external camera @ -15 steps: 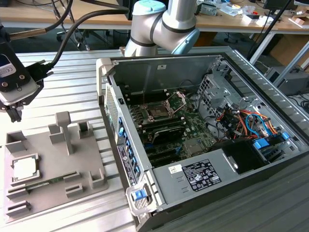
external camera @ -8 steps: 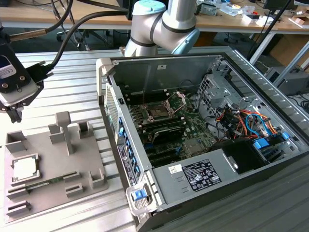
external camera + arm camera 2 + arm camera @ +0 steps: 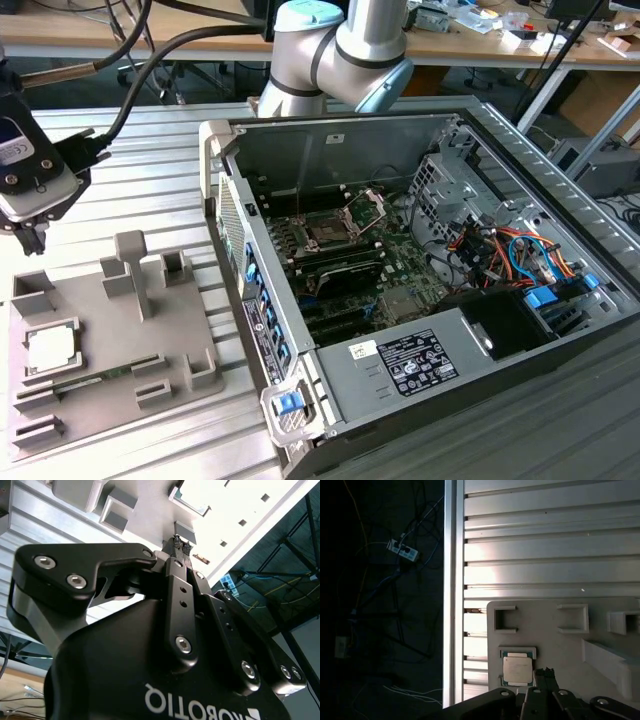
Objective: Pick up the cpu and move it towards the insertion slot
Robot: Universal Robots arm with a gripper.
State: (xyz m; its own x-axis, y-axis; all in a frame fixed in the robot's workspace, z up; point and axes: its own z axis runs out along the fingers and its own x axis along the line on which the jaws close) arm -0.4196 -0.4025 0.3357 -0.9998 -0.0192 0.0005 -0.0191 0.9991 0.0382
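The cpu (image 3: 50,350), a small square chip with a pale metal top, lies flat in a recess of the grey holder tray (image 3: 110,340) at the exterior view's left. My gripper (image 3: 34,238) hangs above the tray's far corner, clear of the chip. In both wrist views the fingertips (image 3: 546,673) are pressed together with nothing between them, so the gripper (image 3: 180,544) is shut and empty. The first wrist view shows the cpu (image 3: 516,670) just beside the fingertips. The insertion slot (image 3: 330,232), a dark square socket with its metal bracket raised, sits on the motherboard inside the open computer case.
The open case (image 3: 480,130) has tall metal walls around the motherboard, with cable bundles (image 3: 510,250) at the exterior view's right. A green memory stick (image 3: 90,380) lies in the tray near the chip. Upright grey posts (image 3: 130,265) rise from the tray. The ribbed metal table (image 3: 545,555) ends beside the tray.
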